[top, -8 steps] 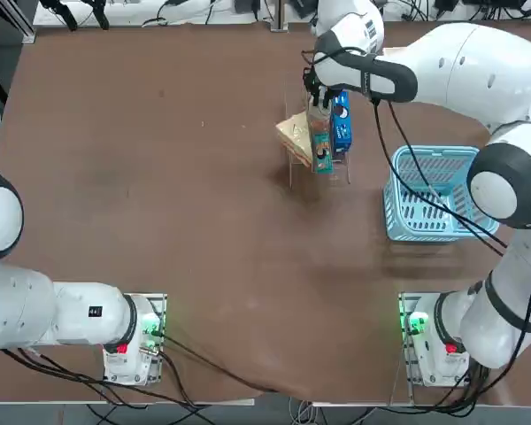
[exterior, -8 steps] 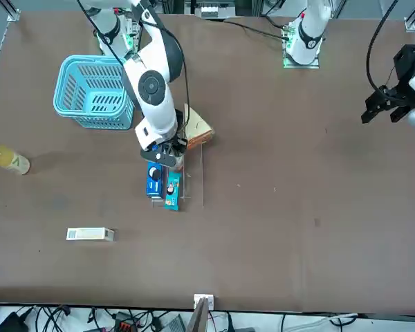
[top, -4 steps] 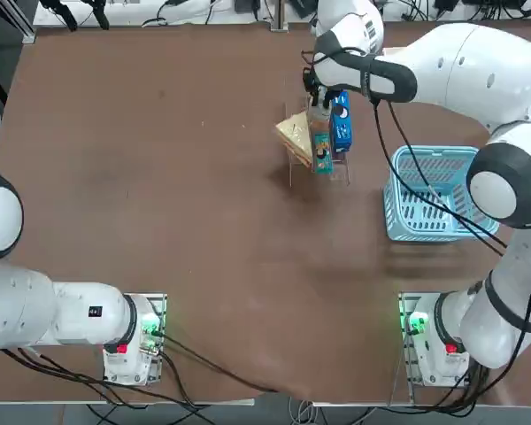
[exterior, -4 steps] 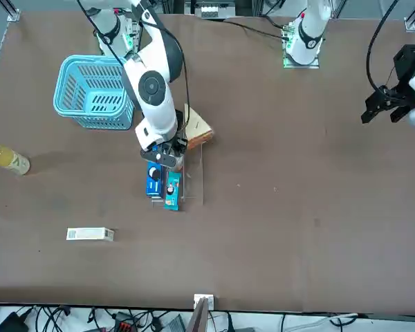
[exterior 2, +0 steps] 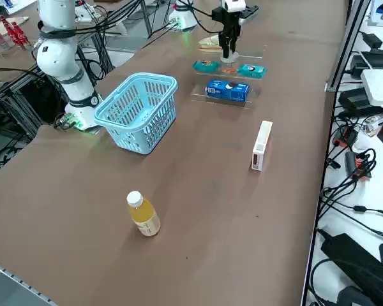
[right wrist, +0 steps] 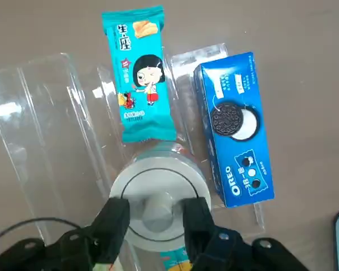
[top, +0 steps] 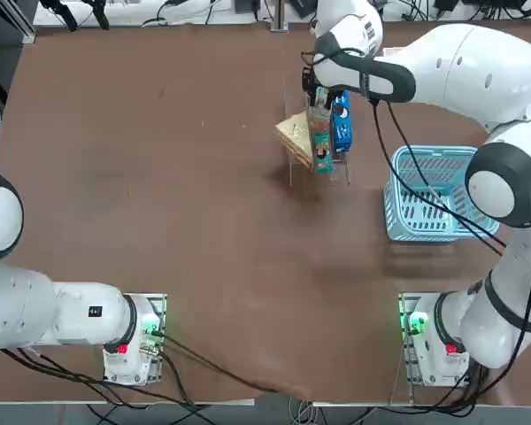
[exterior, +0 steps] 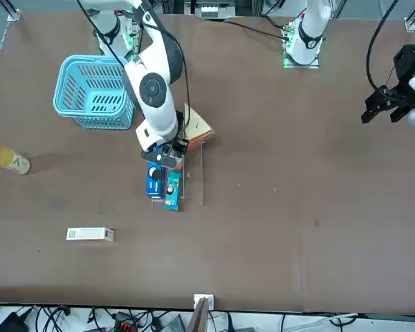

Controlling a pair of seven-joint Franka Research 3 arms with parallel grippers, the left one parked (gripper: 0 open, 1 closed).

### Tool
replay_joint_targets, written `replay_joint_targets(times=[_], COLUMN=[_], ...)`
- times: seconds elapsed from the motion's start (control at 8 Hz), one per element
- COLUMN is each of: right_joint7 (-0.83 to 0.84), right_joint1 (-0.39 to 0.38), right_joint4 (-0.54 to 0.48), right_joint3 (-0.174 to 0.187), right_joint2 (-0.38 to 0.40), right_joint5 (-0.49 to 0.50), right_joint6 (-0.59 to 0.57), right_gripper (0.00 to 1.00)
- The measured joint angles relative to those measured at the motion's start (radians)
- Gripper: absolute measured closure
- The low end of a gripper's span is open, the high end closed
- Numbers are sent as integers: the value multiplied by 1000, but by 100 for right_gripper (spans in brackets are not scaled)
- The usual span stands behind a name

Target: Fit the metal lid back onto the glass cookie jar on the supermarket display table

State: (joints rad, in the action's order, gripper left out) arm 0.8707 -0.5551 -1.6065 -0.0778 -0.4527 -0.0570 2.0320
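In the right wrist view the metal lid (right wrist: pixel 158 189) lies flat on the mouth of the glass cookie jar (right wrist: pixel 168 149), whose clear wall shows just around it. My right gripper (right wrist: pixel 156 209) hangs straight over the lid, open, one finger on each side of the lid's small centre knob with a gap to it. From overhead the gripper (top: pixel 319 97) covers the jar at the far side of the supermarket display table (top: pixel 159 221). The gripper (exterior: pixel 167 159) is also seen from the front, and in the side view the gripper (exterior 2: pixel 228 50) points down.
Around the jar lie a teal snack packet (right wrist: pixel 138 73), a blue biscuit box (right wrist: pixel 234 127) and a wedge sandwich (top: pixel 294 137) on a clear plastic stand (right wrist: pixel 42 113). A blue basket (top: pixel 429 195) stands nearby. A juice bottle (exterior 2: pixel 142 215) and a white box (exterior 2: pixel 261 145) lie farther off.
The right gripper's fingers have spread apart over the jar. The arm itself has barely moved, and the lid stays on the jar.
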Motion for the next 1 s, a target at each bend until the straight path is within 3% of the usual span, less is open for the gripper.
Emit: replay_joint_targets(times=[0.25, 1.0], right_joint7=[0, -15], right_joint1=[0, 19], right_joint4=[5, 31], right_joint3=[0, 20], right_joint2=[1, 88], right_joint5=[0, -1], right_joint6=[-2, -87], right_gripper=[33, 33])
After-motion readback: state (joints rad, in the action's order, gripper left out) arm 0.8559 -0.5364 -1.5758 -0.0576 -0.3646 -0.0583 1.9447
